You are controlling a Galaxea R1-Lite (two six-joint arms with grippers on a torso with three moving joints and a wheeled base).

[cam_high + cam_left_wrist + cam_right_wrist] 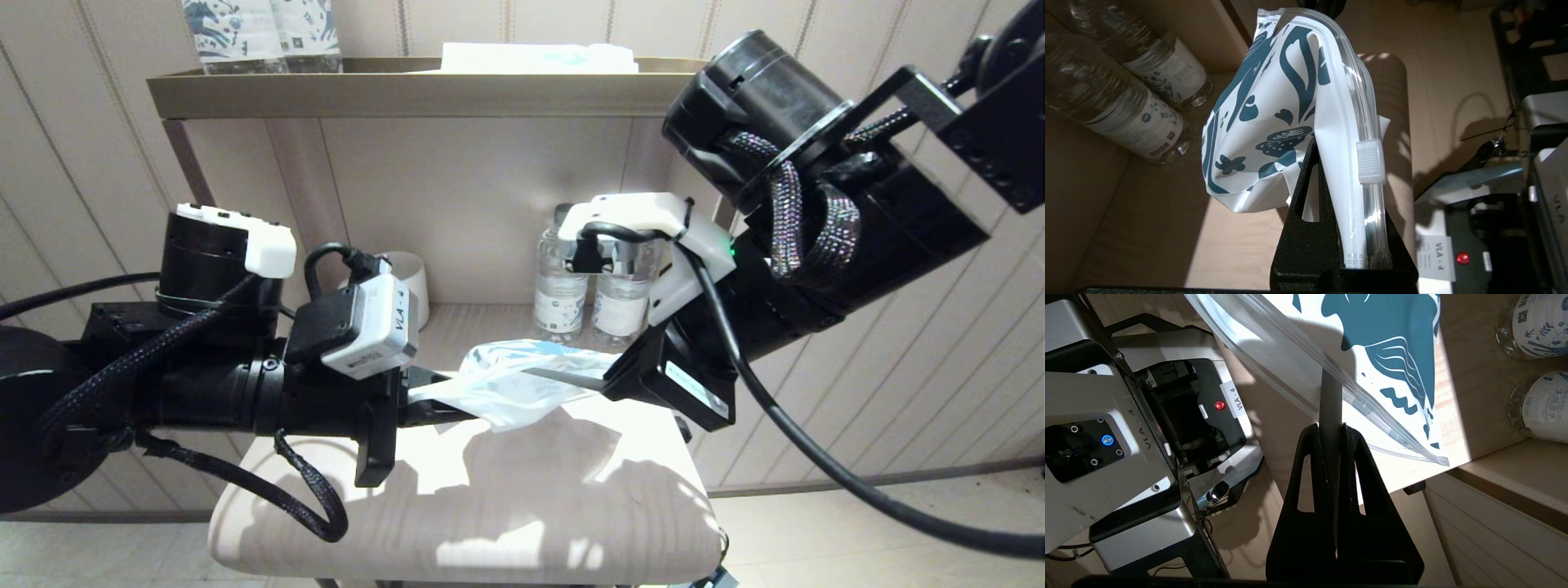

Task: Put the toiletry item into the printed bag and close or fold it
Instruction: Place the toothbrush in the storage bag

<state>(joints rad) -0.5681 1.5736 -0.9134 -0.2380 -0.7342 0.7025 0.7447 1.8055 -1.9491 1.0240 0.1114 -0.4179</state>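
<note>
Left hand (424, 400): fingers fully closed, pinching the zip-strip edge of the printed bag (514, 384); holds it up off the padded stool (490, 506).
Right hand (608, 380): fingers closed almost completely on the toothbrush (563, 376); the slim grey handle runs out from between the fingertips towards the bag.
Bag position: hangs between the two hands, crumpled, just ahead of the left fingertips and against the right hand's tip.
Toothbrush position: clamped in the right hand; far end passes behind the bag's clear zip strip. Bristle head not visible; cannot tell how far it is inside.
Count: one bag, one toothbrush, two water bottles (588, 294) beyond the hands on the lower shelf, one white cup (412, 282) beyond the left hand.
Left wrist view only: white zip slider (1370, 161) on the strip, just ahead of the fingertips; dark blue leaf-and-flower print.
Right wrist view only: handle (1331, 404) crossing under the zip strip.
Head view only: both arms together.
</note>
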